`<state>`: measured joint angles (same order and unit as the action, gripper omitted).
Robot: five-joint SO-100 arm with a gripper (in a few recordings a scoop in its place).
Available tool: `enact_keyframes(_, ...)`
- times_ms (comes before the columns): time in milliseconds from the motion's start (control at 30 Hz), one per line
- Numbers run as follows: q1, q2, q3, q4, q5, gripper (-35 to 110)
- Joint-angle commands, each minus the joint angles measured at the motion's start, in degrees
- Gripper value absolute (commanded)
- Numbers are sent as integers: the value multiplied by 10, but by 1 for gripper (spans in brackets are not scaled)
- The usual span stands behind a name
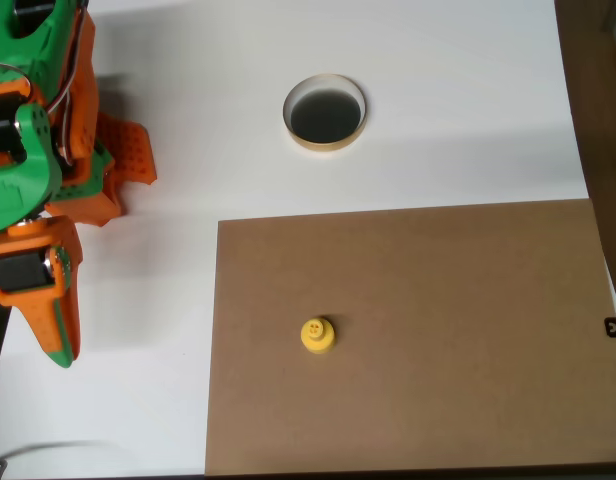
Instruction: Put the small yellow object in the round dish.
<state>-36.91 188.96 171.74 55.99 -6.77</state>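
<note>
On the brown board (418, 340), well below the round dish (325, 112), stands the small yellow object (317, 335), upright. My gripper (56, 325) rests far left of it, seemingly pressed together. Plan: spread, centre over knob, descend vertically.

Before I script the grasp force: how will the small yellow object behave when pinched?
The small yellow object looks like rigid plastic, so probably stiff and light. Its round shape may slip between fingers or roll if tipped. Standing on the flat brown board, it seems stable for now.
</note>
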Motion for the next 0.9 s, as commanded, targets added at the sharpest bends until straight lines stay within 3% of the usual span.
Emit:
enact_keyframes(0, -5, 17, -4, 0, -3, 0)
enact_keyframes(867, -11, 17, -4, 1, 2, 1)
